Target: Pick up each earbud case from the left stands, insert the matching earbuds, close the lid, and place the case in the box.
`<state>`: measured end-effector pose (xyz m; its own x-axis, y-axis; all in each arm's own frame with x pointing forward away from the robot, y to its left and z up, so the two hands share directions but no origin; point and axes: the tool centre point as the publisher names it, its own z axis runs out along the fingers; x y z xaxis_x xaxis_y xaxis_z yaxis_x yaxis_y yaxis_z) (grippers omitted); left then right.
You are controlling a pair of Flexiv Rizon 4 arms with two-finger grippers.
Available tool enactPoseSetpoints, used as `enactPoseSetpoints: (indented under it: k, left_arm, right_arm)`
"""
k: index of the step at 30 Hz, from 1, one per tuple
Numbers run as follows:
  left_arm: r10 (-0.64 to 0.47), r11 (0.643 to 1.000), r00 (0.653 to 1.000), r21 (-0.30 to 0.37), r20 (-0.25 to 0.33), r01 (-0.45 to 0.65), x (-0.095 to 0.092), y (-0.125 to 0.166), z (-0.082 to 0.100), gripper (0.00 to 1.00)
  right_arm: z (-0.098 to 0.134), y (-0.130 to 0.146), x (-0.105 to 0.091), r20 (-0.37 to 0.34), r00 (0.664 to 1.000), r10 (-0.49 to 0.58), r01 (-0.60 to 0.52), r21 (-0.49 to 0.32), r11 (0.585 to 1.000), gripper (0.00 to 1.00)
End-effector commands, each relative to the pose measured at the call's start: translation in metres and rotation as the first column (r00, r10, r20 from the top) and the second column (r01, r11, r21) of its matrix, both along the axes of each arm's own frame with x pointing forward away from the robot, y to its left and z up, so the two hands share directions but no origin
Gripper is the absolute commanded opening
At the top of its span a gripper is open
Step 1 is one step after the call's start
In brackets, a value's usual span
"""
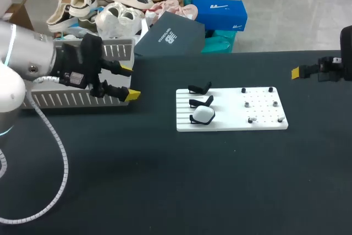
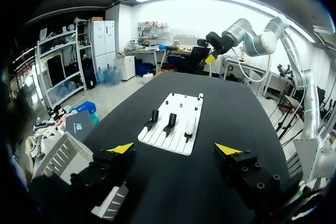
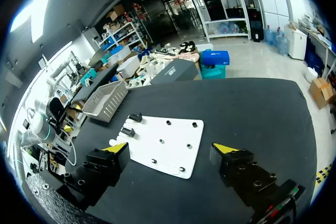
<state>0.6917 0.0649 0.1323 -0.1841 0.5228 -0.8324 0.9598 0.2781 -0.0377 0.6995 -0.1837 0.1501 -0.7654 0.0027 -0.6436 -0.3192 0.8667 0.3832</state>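
Note:
A white board [image 1: 231, 124] lies mid-table with three black stands along its left side. The nearest stand holds a white earbud case [image 1: 203, 115]; the other two stands [image 1: 200, 88] are bare. Small earbuds [image 1: 252, 119] sit on pegs on the board's right half. My left gripper [image 1: 129, 81] hangs open and empty at the left, in front of the grey slatted box [image 1: 71, 100]. My right gripper [image 1: 297, 72] is at the far right edge, well away from the board. From the left wrist, the open gripper [image 2: 176, 149] faces the board [image 2: 157, 137] and case [image 2: 190, 126]. The right gripper [image 3: 170, 148] stands open above the table.
The black table stretches wide in front of the board and on both sides of it. The grey box [image 2: 63, 156] lies beside my left gripper, at the table's back left [image 3: 105, 100]. A corrugated cable [image 1: 55, 152] from my left arm loops over the front left.

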Motion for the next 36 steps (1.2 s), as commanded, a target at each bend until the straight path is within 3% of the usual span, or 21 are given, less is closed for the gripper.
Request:
enactPoseSetpoints:
  k: [1, 6, 14, 25, 31, 34, 36]
  left_arm:
    - [-0.093, 0.996, 0.995, -0.019, -0.038, 0.093, 0.012, -0.011, -0.013, 1.0]
    - [-0.136, 0.99, 0.991, -0.022, 0.009, 0.136, 0.012, -0.027, -0.027, 1.0]
    - [-0.192, 0.981, 0.981, -0.009, 0.011, 0.192, 0.013, -0.053, -0.045, 1.0]
    - [-0.181, 0.983, 0.98, 0.011, 0.079, 0.181, 0.009, -0.097, -0.076, 1.0]
    - [-0.187, 0.982, 0.981, -0.004, 0.051, 0.187, 0.009, -0.107, -0.083, 1.0]
    - [-0.157, 0.987, 0.987, -0.022, 0.035, 0.158, 0.011, -0.114, -0.087, 0.73]
    - [-0.148, 0.988, 0.988, -0.03, 0.034, 0.149, 0.012, -0.117, -0.088, 0.65]
  right_arm:
    - [0.0, -0.001, 0.001, -0.001, 1.0, 0.005, -0.005, 0.003, 1.0, 1.0]
    - [0.0, -0.001, 0.001, -0.001, 1.0, 0.005, -0.005, 0.003, 1.0, 1.0]
    - [0.0, -0.001, 0.001, -0.001, 1.0, 0.005, -0.005, 0.003, 1.0, 1.0]
    - [0.0, -0.001, 0.001, -0.001, 1.0, 0.005, -0.005, 0.003, 1.0, 1.0]
    - [0.0, -0.001, 0.001, -0.001, 1.0, 0.005, -0.005, 0.003, 1.0, 1.0]
    - [0.0, -0.001, 0.001, -0.001, 1.0, 0.005, -0.005, 0.003, 1.0, 1.0]
    - [0.0, -0.001, 0.001, -0.001, 1.0, 0.005, -0.005, 0.003, 1.0, 1.0]
